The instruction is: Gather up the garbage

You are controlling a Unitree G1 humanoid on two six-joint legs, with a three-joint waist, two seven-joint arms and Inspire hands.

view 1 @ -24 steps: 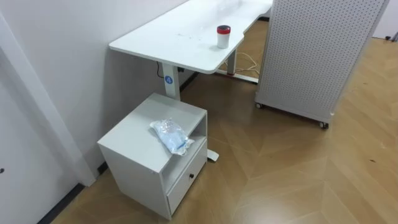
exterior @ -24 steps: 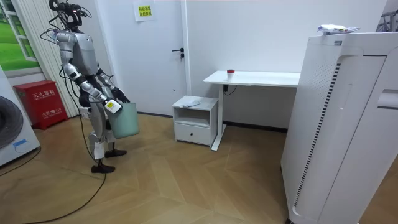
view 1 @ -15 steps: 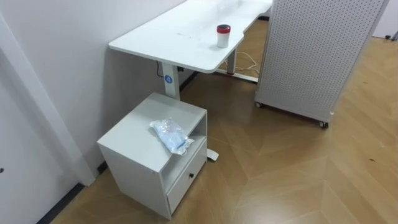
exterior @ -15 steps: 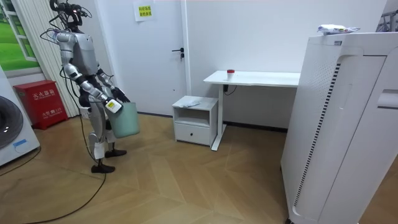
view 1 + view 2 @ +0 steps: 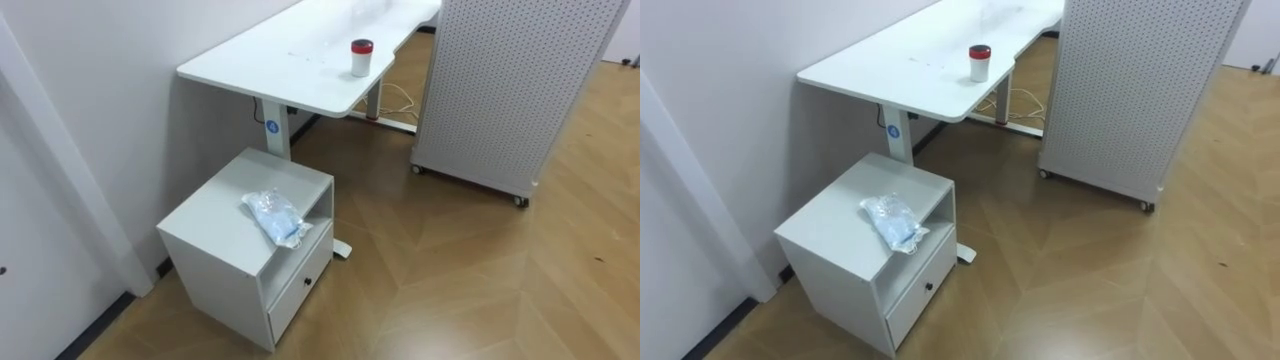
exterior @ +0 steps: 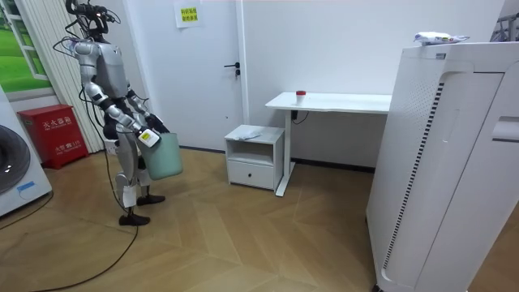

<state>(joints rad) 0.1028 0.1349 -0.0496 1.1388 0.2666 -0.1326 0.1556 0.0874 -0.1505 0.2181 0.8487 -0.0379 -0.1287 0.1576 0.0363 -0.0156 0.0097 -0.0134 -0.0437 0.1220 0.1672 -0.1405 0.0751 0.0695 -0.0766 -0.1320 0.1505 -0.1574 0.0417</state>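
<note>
A crumpled clear plastic bag with a blue patch [image 5: 275,217] lies on top of a low white cabinet [image 5: 222,240], near its front edge above the open shelf. In the room view the robot stands a few steps from that cabinet [image 6: 256,156], on the room view's left, facing it. It carries a pale green bin [image 6: 165,156] in front of its body. One hand [image 6: 147,138] is at the bin's rim, and the other hand [image 6: 157,125] is just behind it.
A white desk [image 5: 290,60] stands behind the cabinet, with a red-lidded cup [image 5: 361,57] on it. A white perforated panel on wheels [image 5: 510,90] stands to the right. Wood floor lies open before the cabinet. A large white appliance [image 6: 454,162] stands on the room view's right.
The eye view has shifted very slightly. The bag, the cabinet and the robot's stance are as before.
</note>
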